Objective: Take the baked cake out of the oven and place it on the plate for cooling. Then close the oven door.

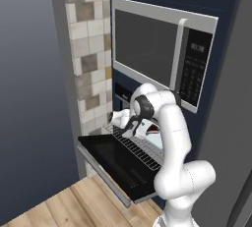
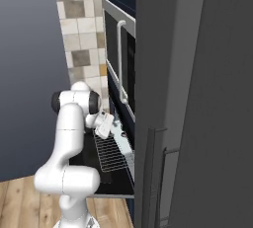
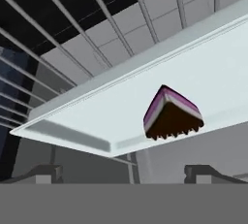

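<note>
A white robot arm reaches into a black built-in wall oven [image 1: 123, 118] set in dark blue cabinetry, below a silver-framed microwave [image 1: 162, 54] in the upper middle of the left base view. The oven door [image 1: 110, 159] is dropped open and lies flat across the lower centre of that frame, its silver bar handle [image 1: 101, 174] along the near edge. A wire rack [image 1: 135, 145] is pulled out over the door, and in the right base view the same rack [image 2: 109, 154] shows in the lower centre, beside a tall grey panel [image 2: 197, 98] filling the right of the frame. The gripper [image 1: 129, 131] points down towards the rack at the mouth of the oven. In the hand view its two dark fingertips [image 3: 46, 173] stand wide apart at the bottom edge, holding nothing. Between and beyond them, right of centre, sits a wedge-shaped slice of cake [image 3: 170, 115] with a dark base and pink and white layers, resting on a pale flat baking tray [image 3: 87, 116] that spans the frame diagonally, with rack wires crossing the upper part.
</note>
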